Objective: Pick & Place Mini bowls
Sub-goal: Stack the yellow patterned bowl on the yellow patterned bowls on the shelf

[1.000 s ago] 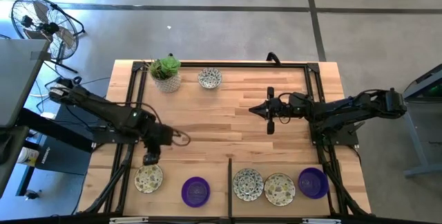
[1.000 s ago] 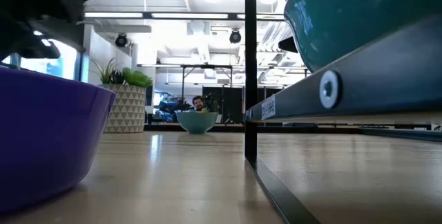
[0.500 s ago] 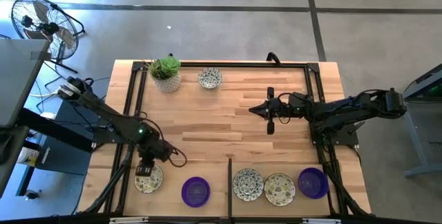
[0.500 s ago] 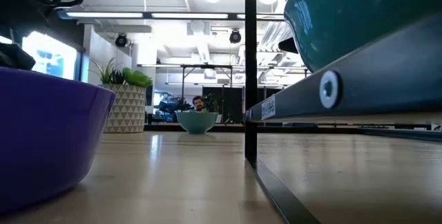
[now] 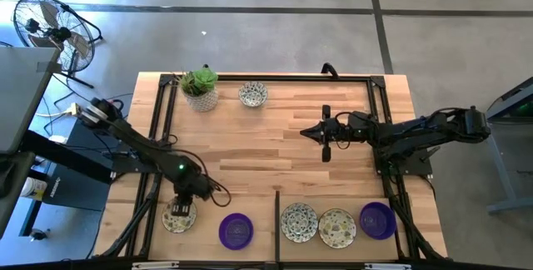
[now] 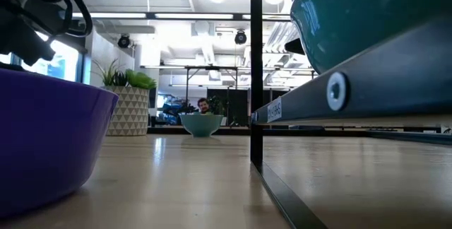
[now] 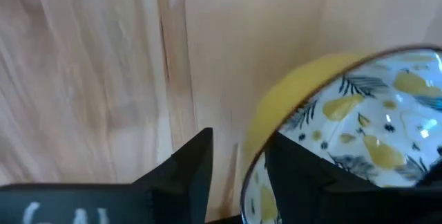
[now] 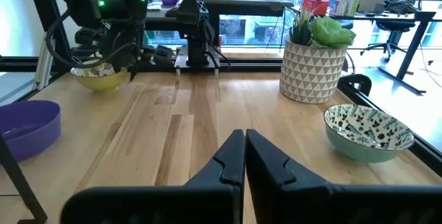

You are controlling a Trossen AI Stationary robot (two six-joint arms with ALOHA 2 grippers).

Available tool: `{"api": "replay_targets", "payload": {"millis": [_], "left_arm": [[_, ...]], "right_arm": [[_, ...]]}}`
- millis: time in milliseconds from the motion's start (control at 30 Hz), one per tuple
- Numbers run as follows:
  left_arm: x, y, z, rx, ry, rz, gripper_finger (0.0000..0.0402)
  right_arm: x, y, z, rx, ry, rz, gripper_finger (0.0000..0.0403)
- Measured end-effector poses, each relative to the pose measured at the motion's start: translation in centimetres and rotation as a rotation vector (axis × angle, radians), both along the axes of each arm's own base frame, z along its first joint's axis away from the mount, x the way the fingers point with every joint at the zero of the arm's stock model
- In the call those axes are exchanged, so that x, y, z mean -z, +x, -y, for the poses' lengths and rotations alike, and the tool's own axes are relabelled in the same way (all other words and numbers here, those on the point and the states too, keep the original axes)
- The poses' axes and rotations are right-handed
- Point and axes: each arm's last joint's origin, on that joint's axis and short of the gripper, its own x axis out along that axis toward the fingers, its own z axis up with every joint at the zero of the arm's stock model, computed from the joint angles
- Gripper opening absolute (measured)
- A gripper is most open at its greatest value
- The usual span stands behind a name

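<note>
Left tool [image 7: 238, 165] straddling speckled bowl [image 7: 345, 134] rim, yellow outside only in wrist views

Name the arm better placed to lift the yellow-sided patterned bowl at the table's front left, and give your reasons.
Left. The left gripper is right at the yellow-sided bowl, its open jaws straddling the rim. The right gripper is shut, far across the table.
</note>
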Motion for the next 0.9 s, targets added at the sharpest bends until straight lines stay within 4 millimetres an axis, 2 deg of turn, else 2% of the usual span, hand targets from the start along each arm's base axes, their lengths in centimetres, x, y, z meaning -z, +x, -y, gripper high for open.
{"api": "replay_targets", "payload": {"millis": [100,300,467,700,900], "left_arm": [[0.3,0.3,0.1,0.000,0.015,0.015,0.0098],[0.3,0.4,-0.3,-0.023,-0.024,-0.020,0.0013],[-0.7,0.6,-2.1,-0.091,0.003,0.017,0.0020],[-2.0,2.0,-7.2,-0.258,0.017,0.139,0.0011],[-2.6,4.0,-12.1,-0.434,0.005,0.328,0.0007]], "right_arm": [[0.0,0.0,0.0,0.000,0.003,0.000,0.0003],[0.0,0.0,0.0,0.000,0.004,0.000,0.0001],[0.0,0.0,0.0,0.000,0.005,-0.003,0.0004],[0.1,0.0,0.0,0.000,0.005,-0.008,0.0002],[0.1,0.0,0.0,0.000,0.005,-0.008,0.0002]]}}
